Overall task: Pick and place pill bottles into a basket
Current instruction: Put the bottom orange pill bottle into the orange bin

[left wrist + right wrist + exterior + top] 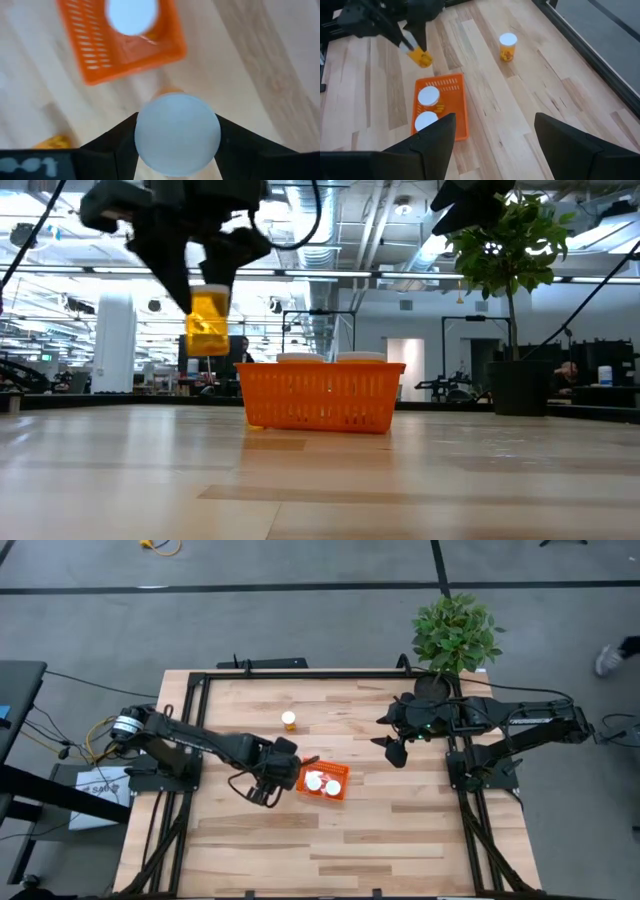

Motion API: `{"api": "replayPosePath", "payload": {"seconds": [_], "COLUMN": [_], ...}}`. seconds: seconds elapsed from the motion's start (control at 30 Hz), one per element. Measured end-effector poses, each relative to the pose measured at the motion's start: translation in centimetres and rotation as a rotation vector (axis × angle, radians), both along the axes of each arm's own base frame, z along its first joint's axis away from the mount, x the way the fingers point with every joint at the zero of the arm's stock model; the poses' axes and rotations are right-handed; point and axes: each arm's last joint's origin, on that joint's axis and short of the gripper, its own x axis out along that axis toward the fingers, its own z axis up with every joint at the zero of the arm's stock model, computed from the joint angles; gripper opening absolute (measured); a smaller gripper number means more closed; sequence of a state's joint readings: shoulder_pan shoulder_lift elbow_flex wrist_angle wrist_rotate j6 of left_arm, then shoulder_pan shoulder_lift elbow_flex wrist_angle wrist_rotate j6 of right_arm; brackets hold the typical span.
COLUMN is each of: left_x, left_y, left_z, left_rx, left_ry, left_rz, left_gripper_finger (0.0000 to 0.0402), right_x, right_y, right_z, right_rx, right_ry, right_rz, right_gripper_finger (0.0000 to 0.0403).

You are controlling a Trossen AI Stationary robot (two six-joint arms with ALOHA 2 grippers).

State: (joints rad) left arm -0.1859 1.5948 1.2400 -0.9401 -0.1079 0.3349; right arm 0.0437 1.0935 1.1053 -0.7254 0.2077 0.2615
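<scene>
Your table (400, 840) carries the orange basket (324, 781) near its middle, with two white-capped bottles (314, 780) standing inside it. Your left claw (268, 787) hangs just beside the basket's left end, clamped on a third bottle (207, 320) that is lifted clear of the wood, higher than the basket rim in the low view. Your right claw (397, 751) waits well apart on the right side, close to the potted plant (455, 632), its fingers spread wide and holding nothing. The fourth bottle (288, 720) stands upright on the table, beyond the basket.
</scene>
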Motion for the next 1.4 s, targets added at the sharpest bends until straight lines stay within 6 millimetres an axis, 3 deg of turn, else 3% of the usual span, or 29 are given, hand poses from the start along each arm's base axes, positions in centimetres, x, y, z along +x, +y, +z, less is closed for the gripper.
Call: {"api": "replayPosePath", "payload": {"seconds": [0.4, 0.77, 1.0, 1.2, 1.4], "left_x": [1.6, 2.6, 3.6, 4.8, 5.3], "left_y": [4.1, 6.5, 7.3, 7.3, 7.2], "left_z": [3.2, 3.8, 2.3, 0.0, -0.4], "left_rx": [0.032, -0.058, -0.1, -0.124, -0.14], "left_ry": [-0.098, -0.2, -0.165, -0.099, -0.118], "left_rz": [0.034, 0.049, 0.055, 0.031, 0.004], "left_gripper_finger": [0.02, 0.0201, 0.0201, 0.0201, 0.0201], "right_x": [-0.4, -3.7, -5.3, -5.4, -5.1], "right_y": [-0.3, -1.6, -2.2, -2.6, -2.6], "right_z": [0.3, 2.4, 2.8, 2.6, 2.5], "right_rx": [0.0, -0.006, -0.008, -0.02, -0.021], "right_ry": [-0.013, -0.125, -0.123, -0.102, -0.09], "right_rz": [-0.011, -0.077, -0.117, -0.129, -0.126], "right_gripper_finger": [0.0265, 0.0265, 0.0265, 0.0265, 0.0265]}}
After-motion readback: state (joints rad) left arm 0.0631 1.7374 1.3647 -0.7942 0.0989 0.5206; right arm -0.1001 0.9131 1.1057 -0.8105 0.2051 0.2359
